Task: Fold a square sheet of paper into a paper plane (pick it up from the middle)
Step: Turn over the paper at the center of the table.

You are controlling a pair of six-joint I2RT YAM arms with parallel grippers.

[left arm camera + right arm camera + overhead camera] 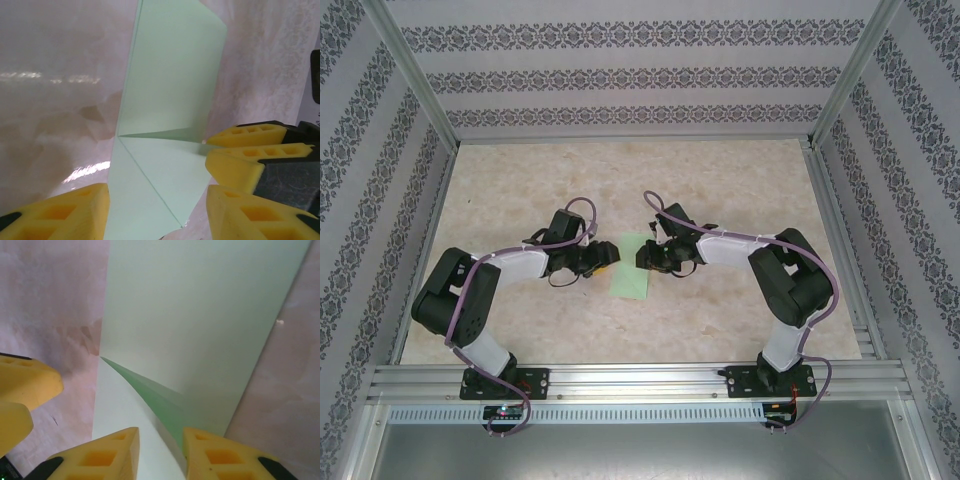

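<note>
Arms (470, 300) bolted to the near rail (640, 378) reach inward over the marbled beige surface (620, 180). Left claw (610, 262), spread, straddles an edge of the square sheet of paper (632, 280), thin, pale green, creased, lying mid-surface, probably to steady it. Right claw (644, 262) narrowly flanks a raised crease; whether it pinches cannot be told. Patterned walls (620, 70) stand beyond.
</note>
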